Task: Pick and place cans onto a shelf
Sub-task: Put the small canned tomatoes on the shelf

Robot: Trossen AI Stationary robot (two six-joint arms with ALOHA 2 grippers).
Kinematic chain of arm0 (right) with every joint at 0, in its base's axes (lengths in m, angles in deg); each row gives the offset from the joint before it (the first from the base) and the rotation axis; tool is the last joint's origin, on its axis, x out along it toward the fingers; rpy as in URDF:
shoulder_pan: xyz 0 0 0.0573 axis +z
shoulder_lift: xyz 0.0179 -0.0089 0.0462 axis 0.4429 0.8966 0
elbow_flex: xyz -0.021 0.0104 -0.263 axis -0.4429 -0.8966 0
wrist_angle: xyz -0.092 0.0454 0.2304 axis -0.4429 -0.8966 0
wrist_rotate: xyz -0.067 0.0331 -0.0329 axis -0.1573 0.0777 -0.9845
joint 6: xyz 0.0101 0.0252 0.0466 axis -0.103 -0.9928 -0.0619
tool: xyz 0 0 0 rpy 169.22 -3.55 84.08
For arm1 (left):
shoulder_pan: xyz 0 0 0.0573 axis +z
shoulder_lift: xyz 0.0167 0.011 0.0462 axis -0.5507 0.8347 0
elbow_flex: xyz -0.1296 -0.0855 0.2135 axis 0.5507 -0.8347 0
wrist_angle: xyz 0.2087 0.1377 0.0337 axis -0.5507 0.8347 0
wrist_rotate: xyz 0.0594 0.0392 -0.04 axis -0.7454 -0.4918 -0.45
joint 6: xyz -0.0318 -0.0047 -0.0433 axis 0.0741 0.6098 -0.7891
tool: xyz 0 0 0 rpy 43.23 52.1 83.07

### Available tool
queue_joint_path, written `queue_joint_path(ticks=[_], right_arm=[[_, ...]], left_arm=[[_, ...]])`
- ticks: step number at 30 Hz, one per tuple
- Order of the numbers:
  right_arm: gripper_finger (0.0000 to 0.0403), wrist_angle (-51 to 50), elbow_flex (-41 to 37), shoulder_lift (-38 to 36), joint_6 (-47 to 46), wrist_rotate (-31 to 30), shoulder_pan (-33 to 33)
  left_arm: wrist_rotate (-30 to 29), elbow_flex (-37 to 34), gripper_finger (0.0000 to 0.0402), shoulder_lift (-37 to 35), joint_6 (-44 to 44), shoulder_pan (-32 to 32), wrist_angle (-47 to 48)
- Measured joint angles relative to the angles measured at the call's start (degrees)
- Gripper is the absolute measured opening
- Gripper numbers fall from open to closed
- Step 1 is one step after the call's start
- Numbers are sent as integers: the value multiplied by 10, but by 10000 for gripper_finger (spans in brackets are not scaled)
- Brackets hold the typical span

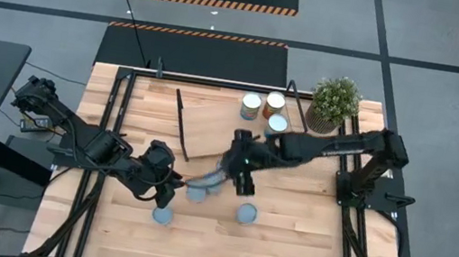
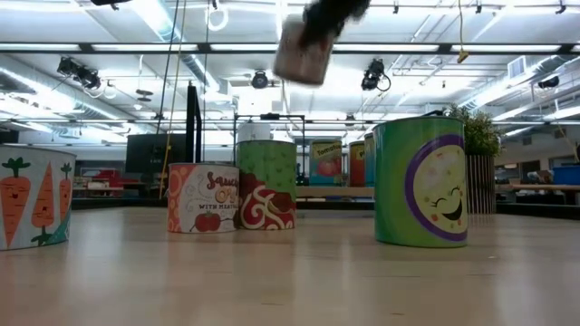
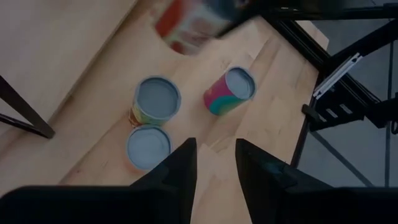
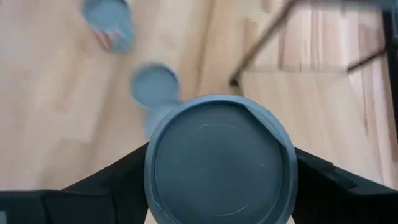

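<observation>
My right gripper [image 1: 224, 179] is shut on a can [image 4: 221, 165] with a blue-grey top, held in the air above the table's middle; it shows blurred in the low view [image 2: 304, 51]. My left gripper [image 3: 215, 167] is mostly shut and empty, high over the table near three standing cans [image 3: 155, 99] [image 3: 148, 147] [image 3: 230, 91]. A fourth can [image 1: 163, 215] stands near the front. The shelf [image 1: 211, 128] is a light-wood board with black frame ends at the far middle. Three cans [image 1: 251, 106] [image 1: 275, 102] [image 1: 277, 123] stand at its right end. My right gripper pinches the can's side wall [image 4: 151, 177] between its two fingers [image 4: 115, 183], one on each opposite side just below the top rim. The fingers come from above, pointing down. The can is lifted clear of the table and slightly tilted in the low view.
A potted green plant [image 1: 334, 103] stands at the far right corner beside the shelf. Black frame rails [image 1: 112, 120] run along the table's left and right sides. Bare wood [image 1: 304, 240] lies at the near right.
</observation>
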Motion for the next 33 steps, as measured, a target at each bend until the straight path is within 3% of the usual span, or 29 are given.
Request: queue_joint_path(ticks=[12,27,33], right_arm=[[301,75,-154,1,66,42,-150],[343,86,-163,2,135,51,-242],[360,82,-163,2,167,-11,-233]], left_arm=[[-32,0,117,0,34,0,3],[-63,0,117,0,51,0,3],[-69,0,117,0,51,0,3]])
